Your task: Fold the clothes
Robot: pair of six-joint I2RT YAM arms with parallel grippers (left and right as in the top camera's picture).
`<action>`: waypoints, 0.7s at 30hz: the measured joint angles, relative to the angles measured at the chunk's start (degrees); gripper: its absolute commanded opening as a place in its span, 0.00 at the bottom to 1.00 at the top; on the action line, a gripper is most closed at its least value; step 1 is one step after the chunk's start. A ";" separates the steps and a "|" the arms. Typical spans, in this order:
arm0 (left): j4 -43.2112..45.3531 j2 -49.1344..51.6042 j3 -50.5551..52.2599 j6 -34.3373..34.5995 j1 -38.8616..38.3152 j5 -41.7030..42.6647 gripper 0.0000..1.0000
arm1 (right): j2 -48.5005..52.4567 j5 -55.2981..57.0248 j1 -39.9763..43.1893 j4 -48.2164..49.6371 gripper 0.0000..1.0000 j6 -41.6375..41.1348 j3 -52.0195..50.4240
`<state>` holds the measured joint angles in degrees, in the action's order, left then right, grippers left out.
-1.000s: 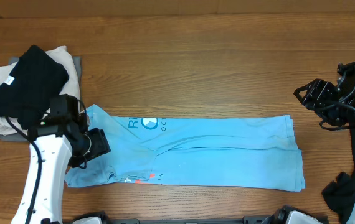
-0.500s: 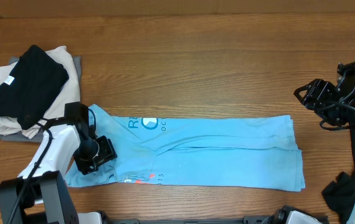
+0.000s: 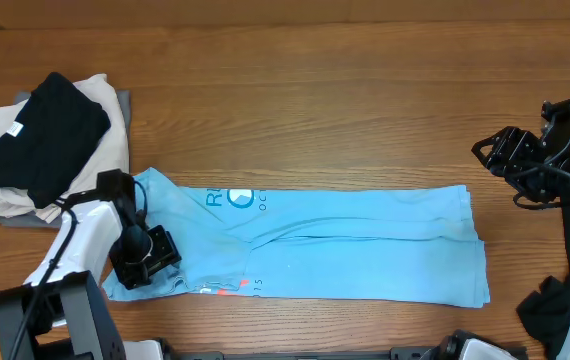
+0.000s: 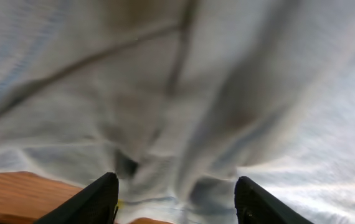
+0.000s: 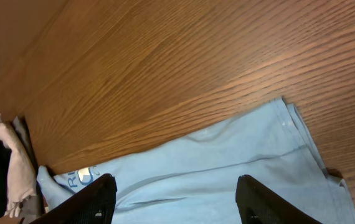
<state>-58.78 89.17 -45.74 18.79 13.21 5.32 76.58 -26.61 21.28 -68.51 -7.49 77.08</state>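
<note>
Sky-blue T-shirt point(image 3: 345, 255) lies flat across the lower middle of the frame on the wooden surface point(image 3: 315, 90), already narrowed into a long band running left to right. This suggests that the lengthwise folds are done and the crosswise fold is in hand.

In the upper left sits a stack of folded garments point(image 3: 40, 140), black on top of pale ones, just clear of the shirt's left end. The left pincer point(image 3: 137, 268) is low over that left end. Its wrist view, though blurred, shows the jaws spread with rumpled blue cloth between them and nothing yet pinched. At the right edge of the frame, the right pincer point(image 3: 490, 160) hangs spread and empty, apart from the shirt's far end.

The dark blue lettering point(image 3: 235, 200) and a small red-orange mark point(image 3: 227, 288) face up near the left end. The next move seems to call for closing on that end and carrying it rightward over the band.
</note>
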 measured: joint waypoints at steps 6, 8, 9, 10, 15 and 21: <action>0.57 0.00 0.17 -1.38 2.64 0.33 0.68 | 0.00 0.04 0.00 0.17 0.66 0.00 0.00; 1.68 0.00 0.79 -1.81 2.58 1.22 0.66 | 0.00 0.02 0.00 0.57 0.66 0.00 0.00; 2.08 0.00 1.16 -2.01 2.54 1.57 0.63 | 0.00 0.04 0.00 0.72 0.66 0.00 0.00; 2.51 0.00 1.75 -2.21 2.49 2.10 0.58 | 0.00 0.02 0.00 0.92 0.66 0.00 0.00; 3.15 0.00 3.56 -2.73 1.79 3.69 0.18 | 0.00 0.04 0.00 1.07 0.66 0.00 -0.02; 2.86 0.00 3.58 -3.74 1.79 5.25 0.06 | 0.00 0.02 0.00 1.07 0.66 0.00 0.00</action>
<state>-55.92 89.17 -42.15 15.05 15.00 10.57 76.58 -26.59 21.28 -67.44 -7.49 77.08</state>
